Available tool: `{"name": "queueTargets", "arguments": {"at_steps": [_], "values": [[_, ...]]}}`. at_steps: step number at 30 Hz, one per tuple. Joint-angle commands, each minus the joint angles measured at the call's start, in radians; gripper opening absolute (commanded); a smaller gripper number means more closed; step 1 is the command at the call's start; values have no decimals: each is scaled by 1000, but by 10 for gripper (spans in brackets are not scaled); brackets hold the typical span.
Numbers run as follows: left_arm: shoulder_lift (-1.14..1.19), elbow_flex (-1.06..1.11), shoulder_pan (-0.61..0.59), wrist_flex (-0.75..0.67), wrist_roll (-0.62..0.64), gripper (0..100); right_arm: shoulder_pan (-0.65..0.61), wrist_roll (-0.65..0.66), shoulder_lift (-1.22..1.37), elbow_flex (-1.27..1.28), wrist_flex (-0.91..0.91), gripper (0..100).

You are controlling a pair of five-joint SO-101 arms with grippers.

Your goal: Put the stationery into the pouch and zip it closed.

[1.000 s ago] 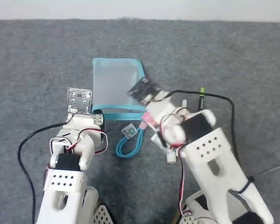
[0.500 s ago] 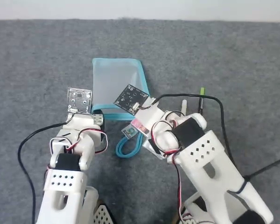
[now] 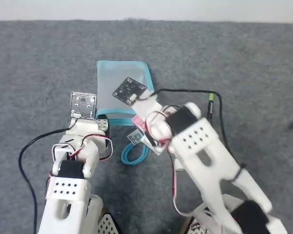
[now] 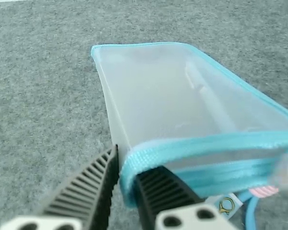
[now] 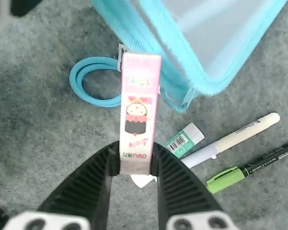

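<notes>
Arm, right: swung across toward the left arm over the last second. Its wrist board, which sat at the pouch's far side edge, now hangs over the middle of the pouch point(image 3: 112, 78).
Right gripper point(image 5: 134, 160): fingers pinched on one end of the pink pack point(image 5: 139, 110). The pack's free end points at the pouch's zip edge point(image 5: 149, 62), beside the blue loop point(image 5: 93, 81).
Meaning for the task: in my judgement the pack is being lined up with the mouth for insertion; it is not yet inside.
Left gripper point(image 4: 126, 167): clamped on the near corner of the zip edge point(image 4: 182, 153), holding that edge raised above the grey mat point(image 3: 244, 58). Arm and pouch sit as they did in both earlier high views.
Pouch mouth: cannot tell whether it is unzipped far enough. A pale streak shows through the wall; whether that is an item or a crease is unclear.
Stationery outstanding: white marker point(image 5: 240, 134), green-capped pen point(image 5: 249, 167) and small barcoded stick point(image 5: 182, 140) lie together on the mat, clear of the pouch.
Other difference: in the high view the marker, seen earlier beside the pen point(image 3: 211, 100), is now covered by the arm.
Progress: early, with zipping still to come.
</notes>
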Motion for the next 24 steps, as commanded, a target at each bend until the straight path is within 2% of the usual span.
{"name": "queueTargets", "arguments": {"at_steps": [1, 8, 13, 20, 24], "values": [[-6, -13, 57, -38, 20, 11, -7, -26, 94, -121, -1, 7], [-6, -19, 87, -40, 21, 11, -5, -31, 217, -259, 81, 7], [-6, -18, 91, -40, 17, 11, 19, -129, 280, -339, 84, 7], [-6, -13, 210, -38, -15, 11, 113, -236, 397, -526, 87, 9], [-6, -4, 230, -38, -25, 11, 125, -244, 473, -661, 168, 10]]}}
